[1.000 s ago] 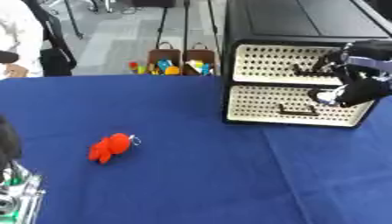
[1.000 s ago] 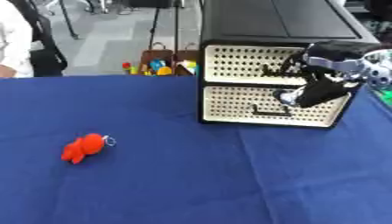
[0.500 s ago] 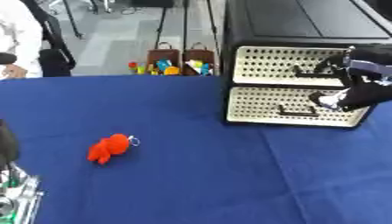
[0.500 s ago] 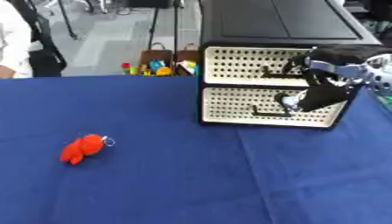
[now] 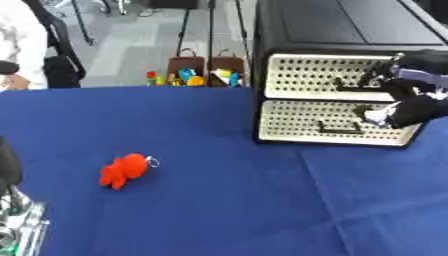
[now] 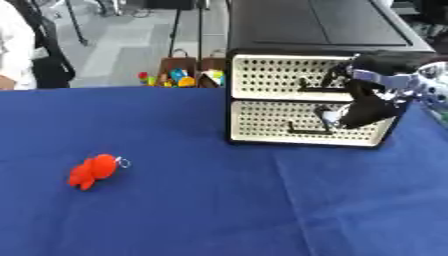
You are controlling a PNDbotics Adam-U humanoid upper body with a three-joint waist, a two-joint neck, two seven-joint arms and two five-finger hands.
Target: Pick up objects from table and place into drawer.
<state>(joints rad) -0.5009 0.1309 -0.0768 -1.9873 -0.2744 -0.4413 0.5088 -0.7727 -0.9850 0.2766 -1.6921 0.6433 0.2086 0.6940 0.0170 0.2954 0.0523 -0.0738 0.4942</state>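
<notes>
The red toy (image 5: 122, 170) lies on the blue tabletop (image 5: 219, 210), left of centre, well apart from the drawer unit (image 5: 337, 107) at the far right. It looks like a small soft plush or rubbery figure, so I judge it light, squashy and not fragile; it should give under my fingers rather than slip, and a drop would not hurt it. Best hold is probably a pinch across the fat middle of the body. A small metal ring (image 5: 152, 161) sticks out at its upper right, which looks too thin to grab reliably. Looks: bright orange-red, lumpy, with short stubs at the lower end, lying flat and slightly slanted; I can't make out finer detail. My right hand (image 6: 363, 107) is up at the front of the drawer unit, over the seam between the upper drawer (image 6: 293, 75) and the lower drawer (image 6: 297, 122), by the right end of the lower drawer's dark handle (image 6: 308, 131). The fingers are blurred, so I cannot tell whether they are curled on anything. Both drawers look closed. My left hand (image 5: 16, 227) shows only as a silver and black bit at the lower left corner; I cannot tell its state either. Nothing is in a drawer yet, so a drawer likely needs opening first.
</notes>
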